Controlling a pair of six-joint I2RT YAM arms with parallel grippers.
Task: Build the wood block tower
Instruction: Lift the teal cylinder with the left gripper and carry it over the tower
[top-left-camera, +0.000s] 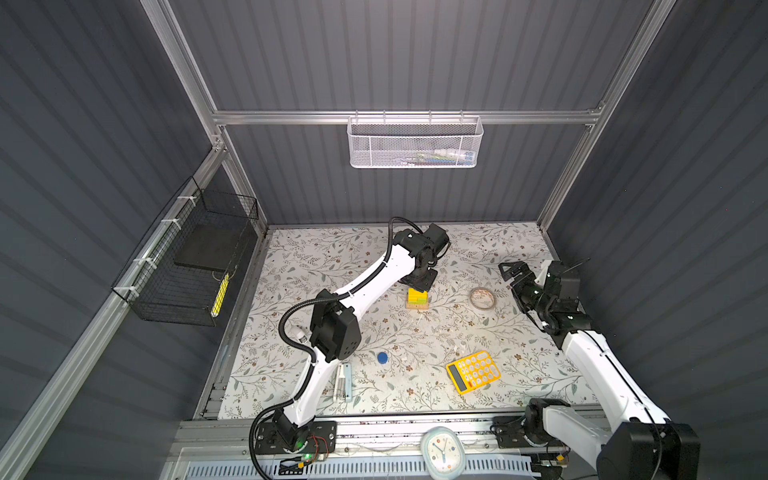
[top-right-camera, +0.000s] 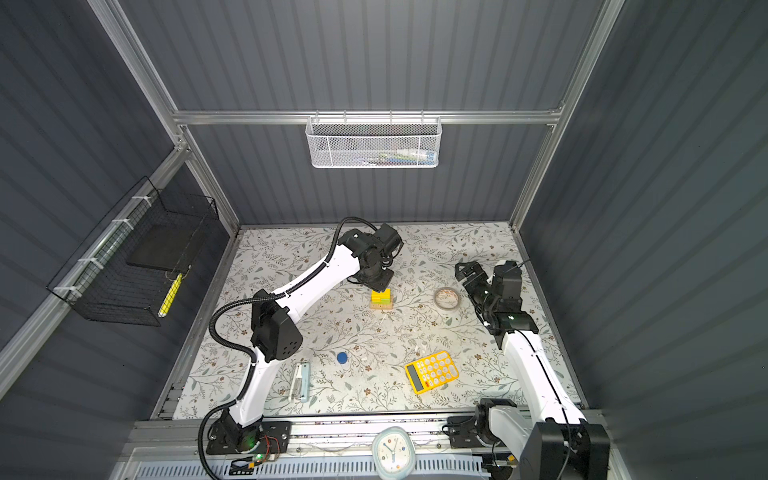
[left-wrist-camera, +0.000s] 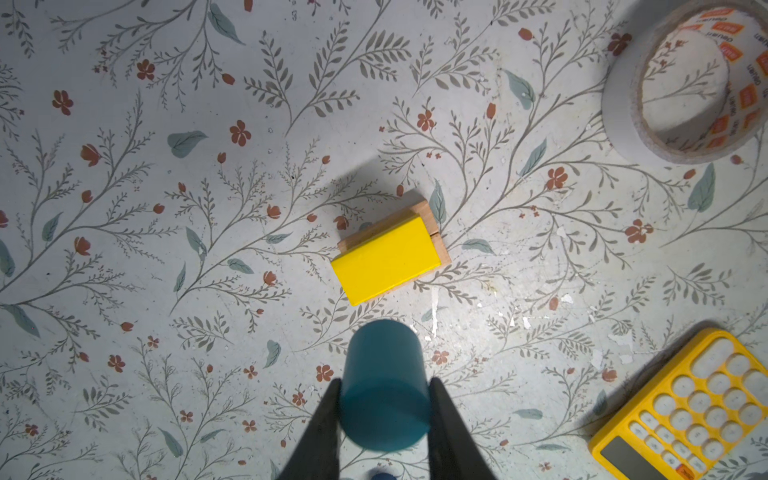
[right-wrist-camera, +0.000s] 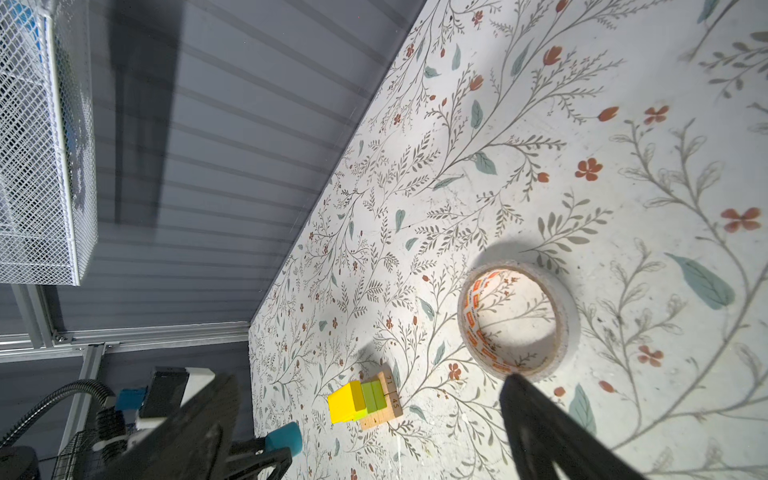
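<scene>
- Placing step: left tool (left-wrist-camera: 385, 382) grips a blue cylinder (left-wrist-camera: 384, 353) beside the tower (top-left-camera: 417, 300), midway across the bench (top-left-camera: 478, 249), toward its far edge.
- Next likely needs centring over the yellow top block (left-wrist-camera: 386, 259), then lowering gently.
- The right tool (top-left-camera: 512, 269) stands spread, empty.

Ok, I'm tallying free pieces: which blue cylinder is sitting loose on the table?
The front blue cylinder, resting alone left of the calculator; the other blue cylinder is clamped in the left gripper.

Seeing smooth satin paint on the yellow block (left-wrist-camera: 386, 259), bare wood grain on the tan bars (left-wrist-camera: 429, 216) underneath, matt-ish paint on the blue cylinder (left-wrist-camera: 384, 390). Getting glossy plastic off the calculator (left-wrist-camera: 665, 415), scuffs and flaking on the printed table cover (left-wrist-camera: 166, 249).
</scene>
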